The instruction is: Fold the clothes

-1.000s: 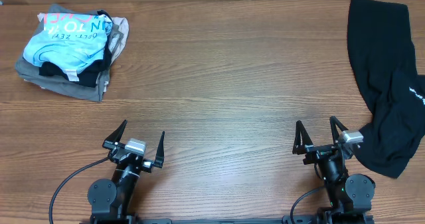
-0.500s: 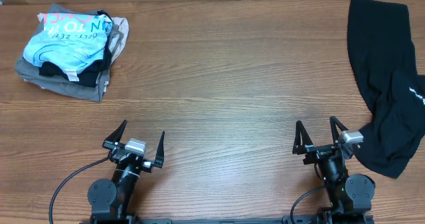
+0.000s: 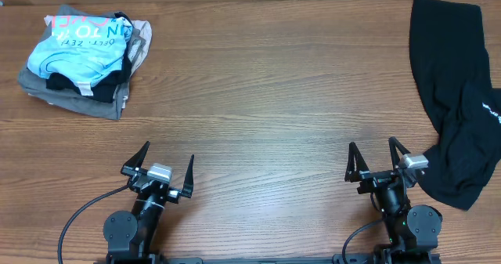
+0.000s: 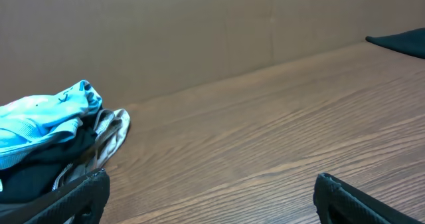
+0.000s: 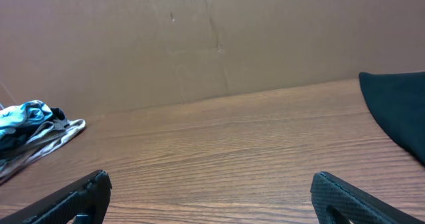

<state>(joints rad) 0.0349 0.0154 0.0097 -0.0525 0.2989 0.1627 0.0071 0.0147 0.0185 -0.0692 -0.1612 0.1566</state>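
The clothes, a black garment (image 3: 458, 99) with a small white mark, lie crumpled along the table's right side, from the far edge down to beside my right arm. In the right wrist view its dark edge (image 5: 398, 111) shows at the right; in the left wrist view a sliver of it (image 4: 402, 42) lies far right. My right gripper (image 3: 373, 160) stands open near the front edge, just left of the garment's lower end, with nothing between its fingers (image 5: 73, 201). My left gripper (image 3: 167, 164) is open too, over bare wood at the front left, its fingers (image 4: 66, 201) empty.
A stack of folded clothes (image 3: 82, 52), light blue printed shirt on top of grey pieces, sits at the far left corner. A brown cardboard wall (image 5: 199, 38) backs the table. Wood tabletop (image 3: 258, 99) stretches between stack and black garment.
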